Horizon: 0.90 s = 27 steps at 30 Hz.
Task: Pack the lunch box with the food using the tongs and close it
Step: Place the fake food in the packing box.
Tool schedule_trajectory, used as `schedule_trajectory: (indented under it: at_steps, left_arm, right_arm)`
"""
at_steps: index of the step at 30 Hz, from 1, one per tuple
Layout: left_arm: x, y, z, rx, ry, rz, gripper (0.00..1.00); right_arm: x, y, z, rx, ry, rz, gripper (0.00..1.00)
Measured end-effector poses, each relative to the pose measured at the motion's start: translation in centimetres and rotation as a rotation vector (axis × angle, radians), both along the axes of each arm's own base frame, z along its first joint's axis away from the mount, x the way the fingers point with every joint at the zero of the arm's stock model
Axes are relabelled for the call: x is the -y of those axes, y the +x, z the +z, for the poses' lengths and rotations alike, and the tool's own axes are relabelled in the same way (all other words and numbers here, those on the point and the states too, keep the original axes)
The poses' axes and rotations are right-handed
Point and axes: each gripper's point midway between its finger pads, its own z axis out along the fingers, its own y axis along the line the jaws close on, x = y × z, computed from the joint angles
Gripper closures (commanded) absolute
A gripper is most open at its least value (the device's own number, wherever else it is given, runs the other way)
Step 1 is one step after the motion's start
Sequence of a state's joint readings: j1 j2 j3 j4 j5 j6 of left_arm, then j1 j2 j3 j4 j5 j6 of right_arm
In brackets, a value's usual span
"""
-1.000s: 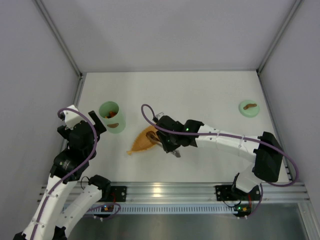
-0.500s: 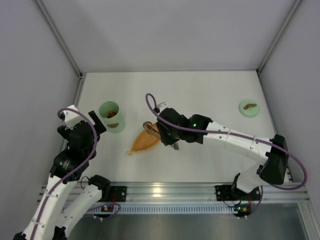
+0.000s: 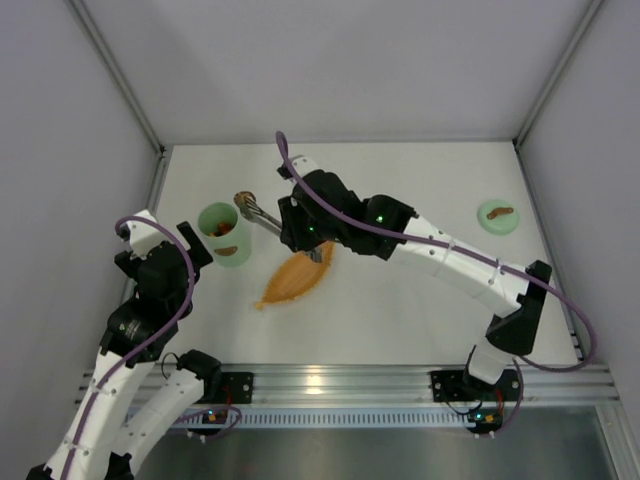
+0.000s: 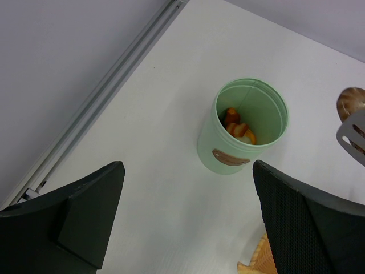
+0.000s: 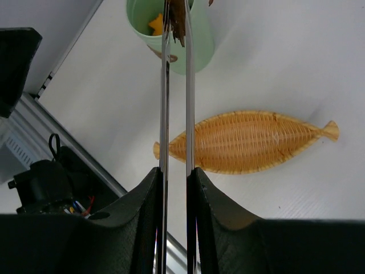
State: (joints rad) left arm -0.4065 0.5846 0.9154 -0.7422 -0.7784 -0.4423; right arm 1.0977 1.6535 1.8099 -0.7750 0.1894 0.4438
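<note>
The mint-green lunch box [image 3: 223,234] stands open at the left, with orange and white food [image 4: 238,129] inside it. Its lid [image 3: 497,216] lies at the far right. My right gripper [image 3: 292,228] [image 5: 175,182] is shut on the tongs [image 5: 164,85]. The tongs' tips pinch a brown food piece [image 3: 243,200] [image 4: 349,101], which hangs just right of the tub's rim and above it. In the right wrist view the tips overlap the tub [image 5: 197,40]. My left gripper [image 4: 188,222] [image 3: 195,243] is open with nothing in it, near the tub's front left.
An orange woven leaf-shaped tray [image 3: 292,280] [image 5: 251,141] lies on the table below the right arm, with no food visible on it. Its tip [image 4: 258,264] shows by my left finger. A metal rail [image 4: 108,97] runs along the table's left edge.
The right arm lifted the tongs off the orange tray with a brown piece in their tips and swung them back and left, towards the tub. The left arm stayed still.
</note>
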Motion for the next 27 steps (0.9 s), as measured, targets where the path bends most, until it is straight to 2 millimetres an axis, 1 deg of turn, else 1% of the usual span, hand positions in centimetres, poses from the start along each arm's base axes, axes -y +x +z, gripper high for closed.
schedule_trajectory:
  at_steps: [2,4,7,10,13,17,23,27]
  left_arm:
    - [0.0,0.0,0.0,0.0,0.0,0.0,0.01]
    - [0.0,0.0,0.0,-0.001,0.0,0.0,0.01]
    - [0.0,0.0,0.0,0.0,0.0,0.0,0.01]
    - [0.0,0.0,0.0,0.0,0.0,0.0,0.01]
    - [0.0,0.0,0.0,0.0,0.0,0.0,0.01]
    - [0.0,0.0,0.0,0.0,0.0,0.0,0.01]
    - [0.0,0.0,0.0,0.0,0.0,0.0,0.01]
    - [0.0,0.0,0.0,0.0,0.0,0.0,0.01]
  right_arm:
    - [-1.3,0.4,0.2,0.002,0.011,0.015,0.8]
    - [-2.5,0.8,-0.3,-0.005,0.012,0.027,0.8]
    - [-4.2,1.3,-1.9,-0.02,0.005,0.041,0.8]
    - [-5.1,1.4,-3.8,-0.044,-0.018,0.054,0.79]
    - [-6.1,1.6,-5.1,-0.06,-0.027,0.068,0.79]
    - [-7.2,1.9,-5.2,-0.058,-0.008,0.077,0.78]
    - [-7.6,2.0,-4.8,-0.052,0.008,0.081,0.76]
    - [-8.1,2.2,-4.2,-0.041,0.029,0.083,0.73]
